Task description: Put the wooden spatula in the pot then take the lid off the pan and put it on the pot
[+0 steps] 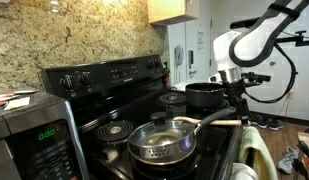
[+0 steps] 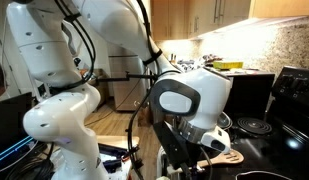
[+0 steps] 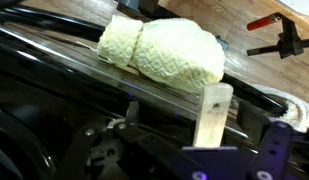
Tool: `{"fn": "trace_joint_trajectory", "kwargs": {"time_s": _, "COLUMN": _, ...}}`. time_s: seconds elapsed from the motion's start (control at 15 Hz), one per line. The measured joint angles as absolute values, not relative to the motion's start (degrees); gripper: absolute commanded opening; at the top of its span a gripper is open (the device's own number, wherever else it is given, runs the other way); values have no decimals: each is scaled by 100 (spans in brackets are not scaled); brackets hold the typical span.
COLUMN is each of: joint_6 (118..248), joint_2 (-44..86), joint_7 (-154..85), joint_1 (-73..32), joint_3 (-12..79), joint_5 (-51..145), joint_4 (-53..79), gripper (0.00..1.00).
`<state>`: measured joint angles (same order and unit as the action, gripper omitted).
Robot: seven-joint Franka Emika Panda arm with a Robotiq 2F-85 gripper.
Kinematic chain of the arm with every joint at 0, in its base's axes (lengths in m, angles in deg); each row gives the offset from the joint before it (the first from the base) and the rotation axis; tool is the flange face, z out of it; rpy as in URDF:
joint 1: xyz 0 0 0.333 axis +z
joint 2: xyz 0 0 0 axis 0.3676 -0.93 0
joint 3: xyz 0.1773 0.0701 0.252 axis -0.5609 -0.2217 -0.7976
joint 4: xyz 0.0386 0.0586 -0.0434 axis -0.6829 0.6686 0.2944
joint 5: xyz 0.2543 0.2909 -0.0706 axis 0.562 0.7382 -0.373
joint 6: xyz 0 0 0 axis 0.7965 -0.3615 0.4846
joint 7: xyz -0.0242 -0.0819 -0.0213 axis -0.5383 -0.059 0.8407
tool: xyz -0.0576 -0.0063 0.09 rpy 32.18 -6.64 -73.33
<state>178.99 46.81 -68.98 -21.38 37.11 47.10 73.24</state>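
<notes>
Pale matt wooden spatula (image 3: 212, 115), glossy glass lid (image 1: 162, 138).

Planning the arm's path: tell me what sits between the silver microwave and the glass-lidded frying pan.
A black coil burner lies between the silver microwave and the glass-lidded frying pan, seen in an exterior view.

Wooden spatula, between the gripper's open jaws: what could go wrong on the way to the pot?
1. The gripper is open around the wooden spatula; if gripped on a narrow stretch, it may pivot or slip in transit.
2. In an exterior view the pan's handle seems to lie beside the gripper; a low-hanging spatula could knock it and jolt the lid.
</notes>
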Motion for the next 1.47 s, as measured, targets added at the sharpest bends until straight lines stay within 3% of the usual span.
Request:
{"fn": "trace_joint_trajectory", "kwargs": {"time_s": 0.2, "joint_6": 17901, "joint_2": 4722, "joint_7": -6898, "joint_1": -2134, "joint_3": 3640, "joint_5": 4598, "joint_4": 7418, "gripper": 100}}
{"fn": "trace_joint_trajectory", "kwargs": {"time_s": 0.27, "joint_6": 17901, "joint_2": 4744, "joint_7": -6896, "joint_1": -2135, "joint_3": 3618, "joint_5": 4524, "joint_4": 7447, "gripper": 75}}
{"fn": "trace_joint_trajectory", "kwargs": {"time_s": 0.4, "joint_6": 17926, "joint_2": 4786, "joint_7": -6873, "joint_1": -2135, "joint_3": 3575, "joint_5": 4381, "joint_4": 7504, "gripper": 68}}
{"fn": "trace_joint_trajectory", "kwargs": {"time_s": 1.0, "joint_6": 17940, "joint_2": 4964, "joint_7": -6685, "joint_1": -2138, "joint_3": 3476, "joint_5": 4029, "joint_4": 7620, "gripper": 8}}
{"fn": "trace_joint_trajectory", "kwargs": {"time_s": 1.47, "joint_6": 17598, "joint_2": 5106, "joint_7": -6504, "joint_1": -2166, "joint_3": 3526, "joint_5": 4083, "joint_4": 7556, "gripper": 10}}
